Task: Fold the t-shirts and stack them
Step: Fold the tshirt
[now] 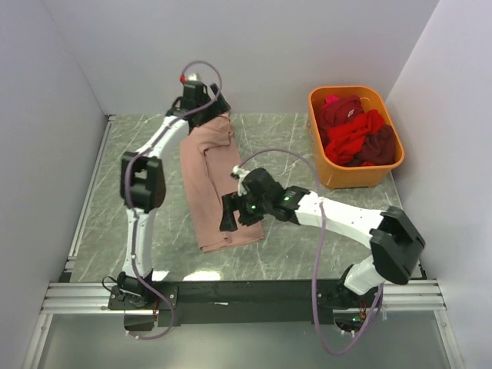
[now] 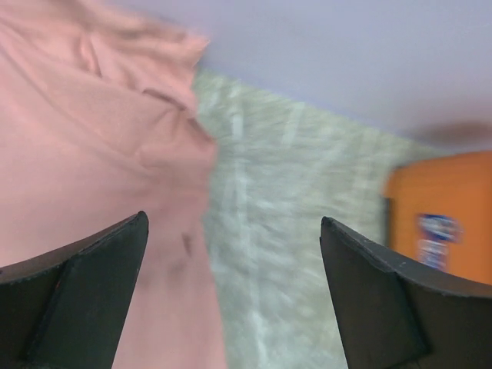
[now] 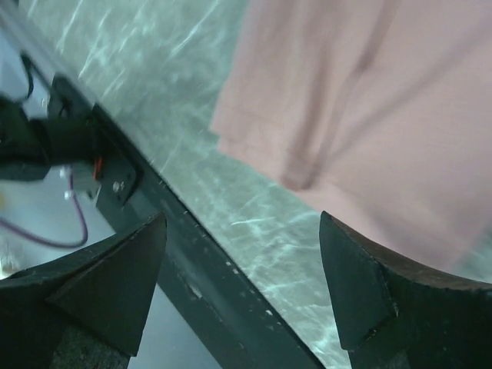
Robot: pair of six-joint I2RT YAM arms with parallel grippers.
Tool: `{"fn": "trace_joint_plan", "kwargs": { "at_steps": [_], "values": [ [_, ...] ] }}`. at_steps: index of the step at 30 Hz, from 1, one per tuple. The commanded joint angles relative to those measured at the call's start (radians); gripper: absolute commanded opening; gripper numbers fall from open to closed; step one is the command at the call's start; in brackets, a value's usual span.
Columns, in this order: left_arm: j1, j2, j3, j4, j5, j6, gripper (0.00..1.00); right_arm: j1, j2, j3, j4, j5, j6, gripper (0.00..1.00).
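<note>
Soft pink t-shirt [image 1: 204, 191], long creased rectangle

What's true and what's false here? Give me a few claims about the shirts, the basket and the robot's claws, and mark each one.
1. The pink t-shirt lies on the table. True.
2. The orange basket is empty. False: it holds red and maroon shirts.
3. The left gripper and right gripper are both open, holding nothing. True.
4. The basket stands on the left arm's side. False: it stands at the far right, on the right arm's side.
</note>
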Motion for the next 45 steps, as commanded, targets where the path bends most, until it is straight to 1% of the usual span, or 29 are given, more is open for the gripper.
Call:
{"fn": "trace_joint_plan", "kwargs": {
  "at_steps": [1,3,4,6,7,8,9,10,12,13,15,16,18,20,23,24,27,28,29,31,34,37,38,40,41,42,43,45],
  "values": [
    [-0.002,-0.316,-0.157,-0.020,-0.073,0.031,0.99,-0.055,-0.063,-0.056,-0.020,0.067,0.032,0.87],
    [-0.004,-0.417,-0.286,-0.024,-0.064,0.012,0.99,-0.079,-0.095,-0.105,-0.023,0.082,0.038,0.87],
    [-0.007,-0.523,-0.439,-0.013,-0.055,0.000,0.99,-0.105,-0.106,-0.125,-0.020,0.082,0.041,0.87],
    [-0.024,-0.637,-0.617,0.022,-0.041,-0.044,0.99,-0.133,-0.131,-0.185,-0.009,0.063,0.045,0.87],
    [-0.035,-0.747,-0.787,0.044,-0.026,-0.055,1.00,-0.150,-0.135,-0.203,-0.002,0.056,0.050,0.87],
    [-0.048,-0.800,-0.864,0.067,-0.032,-0.066,0.99,-0.168,-0.143,-0.231,0.007,0.052,0.052,0.87],
    [-0.088,-0.849,-0.936,0.062,-0.043,-0.109,0.99,-0.174,-0.144,-0.242,0.009,0.046,0.050,0.86],
    [-0.110,-0.936,-1.065,0.056,-0.043,-0.130,0.99,-0.176,-0.141,-0.248,0.008,0.044,0.047,0.86],
    [-0.169,-1.013,-1.185,0.052,-0.043,-0.190,0.99,-0.181,-0.138,-0.265,0.012,0.037,0.038,0.85],
    [-0.186,-1.079,-1.286,0.050,-0.035,-0.206,1.00,-0.181,-0.134,-0.269,0.017,0.032,0.041,0.84],
    [-0.244,-1.145,-1.366,0.012,-0.023,-0.271,0.99,-0.182,-0.126,-0.280,0.021,0.027,0.038,0.81],
    [-0.266,-1.203,-1.435,0.000,-0.028,-0.291,0.99,-0.184,-0.123,-0.283,0.024,0.030,0.041,0.80],
    [-0.309,-1.250,-1.486,-0.045,-0.014,-0.330,0.99,-0.185,-0.112,-0.289,0.034,0.035,0.041,0.78],
    [-0.331,-1.296,-1.526,-0.094,-0.038,-0.360,0.99,-0.184,-0.097,-0.292,0.044,0.033,0.044,0.76],
    [-0.346,-1.322,-1.584,-0.111,-0.025,-0.385,0.98,-0.187,-0.074,-0.300,0.070,0.026,0.055,0.75],
    [-0.349,-1.322,-1.615,-0.097,0.006,-0.384,0.97,-0.187,-0.066,-0.300,0.073,0.024,0.053,0.74],
    [-0.351,-1.305,-1.638,-0.097,0.018,-0.394,0.90,-0.187,-0.049,-0.306,0.078,0.026,0.059,0.73],
    [-0.351,-1.289,-1.643,-0.129,0.008,-0.399,0.88,-0.187,-0.046,-0.312,0.080,0.026,0.059,0.72],
    [-0.352,-1.284,-1.644,-0.143,-0.001,-0.397,0.83,-0.185,-0.045,-0.315,0.083,0.027,0.061,0.72],
    [-0.354,-1.270,-1.655,-0.172,-0.041,-0.401,0.83,-0.185,-0.042,-0.323,0.090,0.032,0.064,0.72],
    [-0.354,-1.249,-1.669,-0.146,-0.043,-0.391,0.80,-0.185,-0.014,-0.326,0.112,0.018,0.065,0.70],
    [-0.354,-1.192,-1.675,-0.097,-0.029,-0.384,0.70,-0.184,0.010,-0.329,0.147,-0.006,0.079,0.66],
    [-0.355,-1.177,-1.676,-0.087,-0.040,-0.381,0.59,-0.185,0.020,-0.334,0.159,-0.013,0.084,0.63],
    [-0.355,-1.122,-1.677,-0.073,-0.043,-0.370,0.47,-0.184,0.029,-0.338,0.182,-0.020,0.097,0.60],
    [-0.355,-1.100,-1.670,-0.074,-0.075,-0.367,0.28,-0.185,0.040,-0.340,0.201,-0.022,0.101,0.54],
    [-0.355,-1.083,-1.649,-0.097,-0.084,-0.362,0.13,-0.184,0.046,-0.340,0.208,-0.022,0.104,0.43],
    [-0.355,-1.055,-1.640,-0.108,-0.089,-0.361,0.01,-0.185,0.053,-0.341,0.219,-0.028,0.108,0.23],
    [-0.367,-1.054,-1.626,-0.126,-0.092,-0.353,0.00,-0.184,0.050,-0.354,0.227,-0.034,0.119,0.08]
  ]
}}
